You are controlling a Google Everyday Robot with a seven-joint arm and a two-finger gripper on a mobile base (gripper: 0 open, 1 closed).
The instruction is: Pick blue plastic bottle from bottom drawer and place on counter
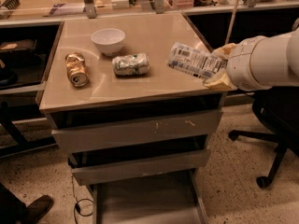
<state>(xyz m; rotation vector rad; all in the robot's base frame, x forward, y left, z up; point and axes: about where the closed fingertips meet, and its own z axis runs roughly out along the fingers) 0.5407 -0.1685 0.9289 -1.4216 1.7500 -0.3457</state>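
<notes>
— Start at the left: what sits on the counter [154, 85]?

— At its nine o'clock side a dented gold can [76, 69] lies on its side. A white bowl [108, 40] stands upright at about eleven o'clock. Just beside the centre, a crushed silver-green can [131, 64] also lies on its side. The three are apart from one another.

— And below the top?

— Two drawers with scratched grey faces [138, 133] are stacked under the counter. At six o'clock the bottom drawer [145, 202] is pulled out, its flat grey floor showing.

— Where is the blue plastic bottle [192, 60]?

— Over the counter's three o'clock edge, tilted. Its free end points toward ten o'clock and its barcode label faces up. Whether it touches the surface I cannot tell.

— What holds it?

— The gripper [216, 67], at three o'clock of the counter. Its tan fingers [217, 82] pinch the bottle's right end, one above and one below. Behind it the thick white arm [266, 59] runs off toward three o'clock.

— Anything further right?

— A dark office chair base [271, 148] stands on the speckled floor at four o'clock.
</notes>
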